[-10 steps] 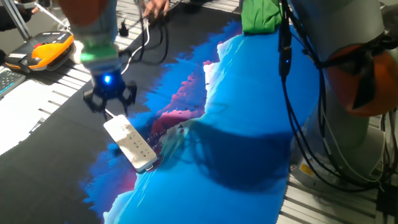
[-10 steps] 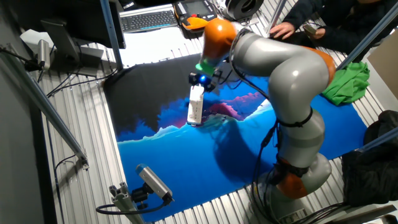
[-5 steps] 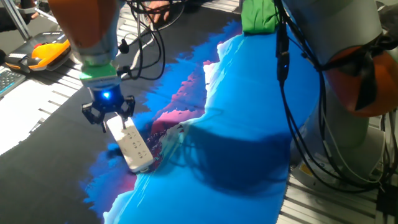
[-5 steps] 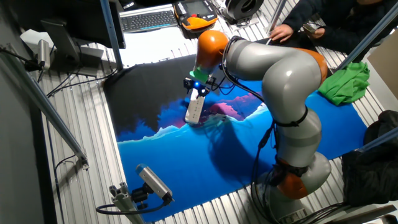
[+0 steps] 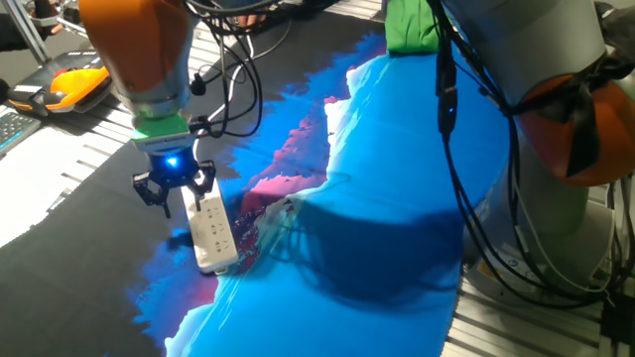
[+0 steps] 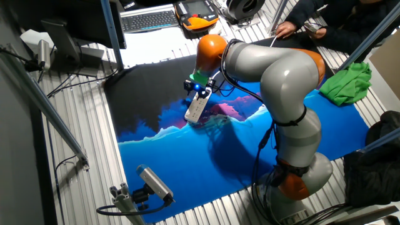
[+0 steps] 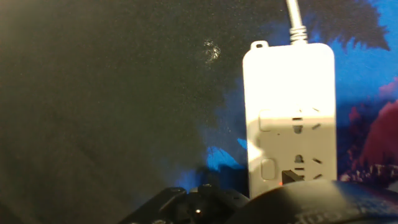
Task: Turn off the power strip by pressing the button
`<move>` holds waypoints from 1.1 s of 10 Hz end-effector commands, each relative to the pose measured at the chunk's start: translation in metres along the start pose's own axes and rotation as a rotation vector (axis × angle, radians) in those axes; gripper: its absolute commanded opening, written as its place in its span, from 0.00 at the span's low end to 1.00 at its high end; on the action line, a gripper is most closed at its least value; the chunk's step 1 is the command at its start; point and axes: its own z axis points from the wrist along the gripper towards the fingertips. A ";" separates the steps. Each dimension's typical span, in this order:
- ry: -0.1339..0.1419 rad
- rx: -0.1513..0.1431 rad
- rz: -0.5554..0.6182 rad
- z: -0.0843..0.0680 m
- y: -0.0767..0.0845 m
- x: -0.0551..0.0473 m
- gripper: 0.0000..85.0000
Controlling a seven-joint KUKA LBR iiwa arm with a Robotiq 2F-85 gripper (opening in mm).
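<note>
White power strip (image 5: 212, 231) (image 7: 290, 118) — flat on cloth.

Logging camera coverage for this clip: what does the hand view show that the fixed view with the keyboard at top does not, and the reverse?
Only the hand view shows the flat white plastic power strip close up: socket holes, a small rounded button, the cord's entry. Only the fixed view shows the grey-and-orange arm, the crumpled green cloth and the pincer over the strip's end. Both show the strip on the black-and-blue mat.

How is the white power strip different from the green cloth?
The power strip is white; the green cloth is bright green. The power strip is a flat, straight bar, while the cloth is crumpled in a heap. The strip lies right under the claw; the cloth sits far off at the mat's edge.
</note>
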 end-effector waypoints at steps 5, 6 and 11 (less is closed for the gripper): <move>-0.009 -0.011 -0.014 0.016 0.000 -0.007 0.60; -0.010 -0.012 -0.016 0.018 0.000 -0.008 0.60; -0.008 -0.026 -0.021 0.025 -0.001 -0.009 0.60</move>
